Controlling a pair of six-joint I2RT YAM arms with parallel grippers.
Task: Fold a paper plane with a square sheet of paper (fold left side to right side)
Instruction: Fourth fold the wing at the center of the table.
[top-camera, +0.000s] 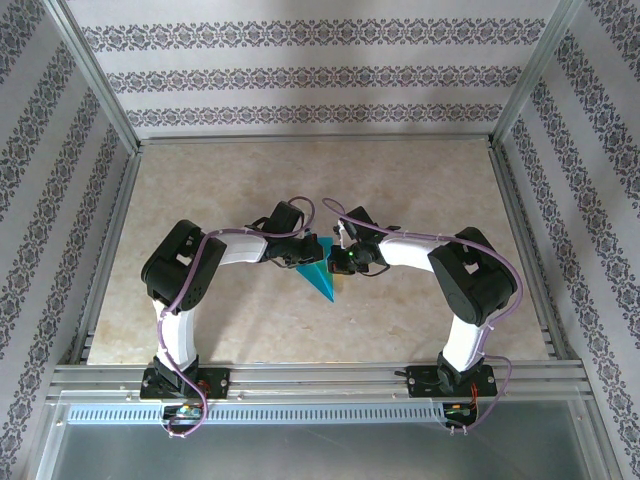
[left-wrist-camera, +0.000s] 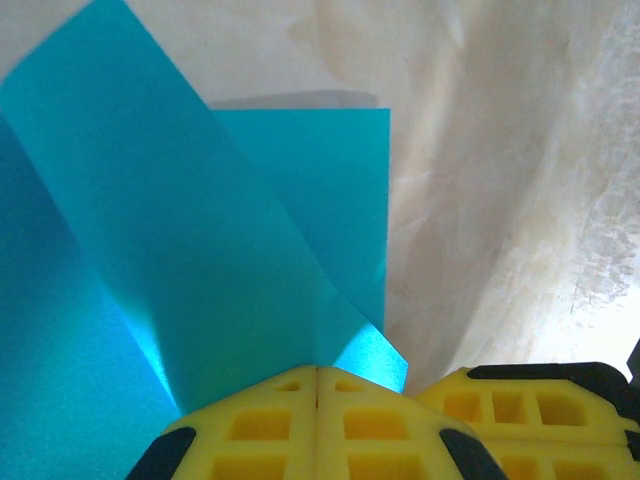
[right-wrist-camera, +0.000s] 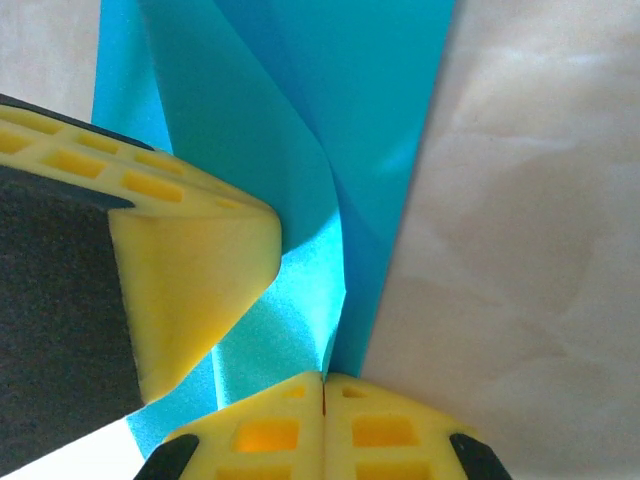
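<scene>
Left claw (left-wrist-camera: 316, 378) and right claw (right-wrist-camera: 323, 382), the 2 both closed, sit nearly touching.

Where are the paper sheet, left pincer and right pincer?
paper sheet (top-camera: 318, 276): top view, middle of its blue face.
left pincer (left-wrist-camera: 316, 385): left wrist view, seam between its shut yellow fingertips.
right pincer (right-wrist-camera: 323, 392): right wrist view, seam between its shut yellow fingertips.

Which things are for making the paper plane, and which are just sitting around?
For the job: teal-blue paper sheet, partly folded; left gripper and right gripper, both pinching it.
Just there: table; patterned walls; metal frame rail.
</scene>
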